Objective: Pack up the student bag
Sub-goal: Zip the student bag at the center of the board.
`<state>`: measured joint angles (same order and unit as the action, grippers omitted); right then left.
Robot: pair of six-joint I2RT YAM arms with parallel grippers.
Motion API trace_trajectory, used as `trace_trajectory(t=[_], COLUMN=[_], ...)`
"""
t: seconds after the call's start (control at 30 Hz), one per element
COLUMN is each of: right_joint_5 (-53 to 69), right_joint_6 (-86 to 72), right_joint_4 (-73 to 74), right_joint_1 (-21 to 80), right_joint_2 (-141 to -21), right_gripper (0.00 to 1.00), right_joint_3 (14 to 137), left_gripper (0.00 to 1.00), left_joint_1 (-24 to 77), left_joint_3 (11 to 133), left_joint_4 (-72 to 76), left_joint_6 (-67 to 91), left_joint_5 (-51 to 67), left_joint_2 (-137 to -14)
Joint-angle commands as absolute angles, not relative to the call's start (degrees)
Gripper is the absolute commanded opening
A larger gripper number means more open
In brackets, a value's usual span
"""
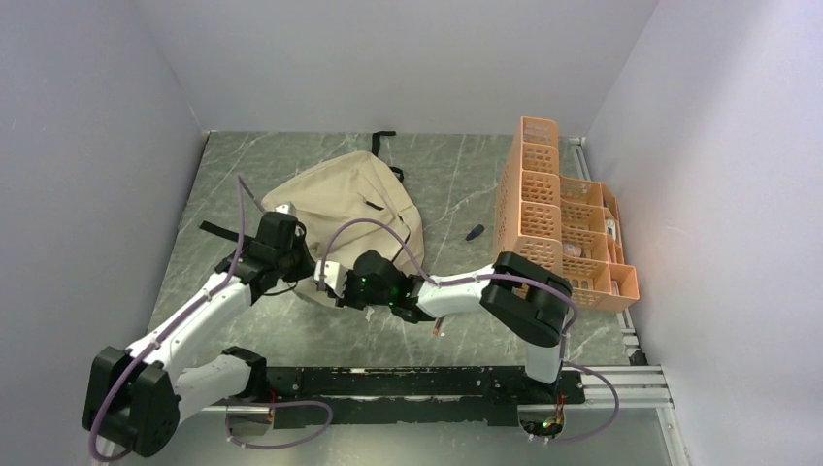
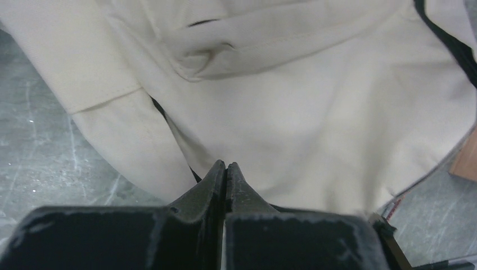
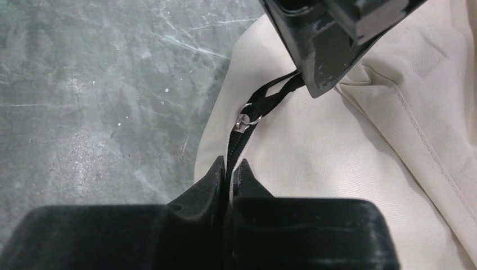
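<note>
Top external view: student bag (image 1: 354,199) lies flat on the counter (image 1: 456,184). My left tool (image 2: 226,169) pinches the zipper pull cord (image 3: 264,101); my right tool (image 3: 229,166) clamps the bag beside it. Unzipping seems the step in hand; next, draw the cord along steadily.

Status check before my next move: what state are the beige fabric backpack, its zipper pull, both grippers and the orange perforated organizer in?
Beige fabric backpack: lying flat on the table.
Black zipper: looks closed along the visible stretch.
Black zipper pull cord: stretched taut, pinched by the left gripper.
Left gripper: shut on the cord.
Right gripper: shut on the zipper.
Orange perforated plastic organizer: upright, items in some compartments.
</note>
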<state>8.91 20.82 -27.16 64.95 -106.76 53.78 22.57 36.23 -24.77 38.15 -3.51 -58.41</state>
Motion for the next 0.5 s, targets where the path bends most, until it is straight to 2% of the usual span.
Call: trace_trajectory(t=[0.0,0.23,0.47], right_joint_5=[12.09,20.2,21.18], right_joint_6=[22.81,28.19,29.46], right_joint_4=[-29.98,-27.79,-26.2], right_joint_1=[65.3,65.9,66.66], right_joint_2=[-104.51,-103.59,-104.5], right_gripper=[0.0,0.0,0.0], right_joint_3=[52.91,50.11,48.0], left_gripper=[0.05,0.05,0.05], left_joint_1=[20.04,17.08,12.62], left_joint_3=[39.62,41.57,43.31], left_joint_4=[-21.47,-19.36,-19.54], left_joint_6=[35.05,33.49,32.34], left_joint_5=[-1.64,-1.7,-4.35], left_joint_2=[-62.77,-69.67,-72.0])
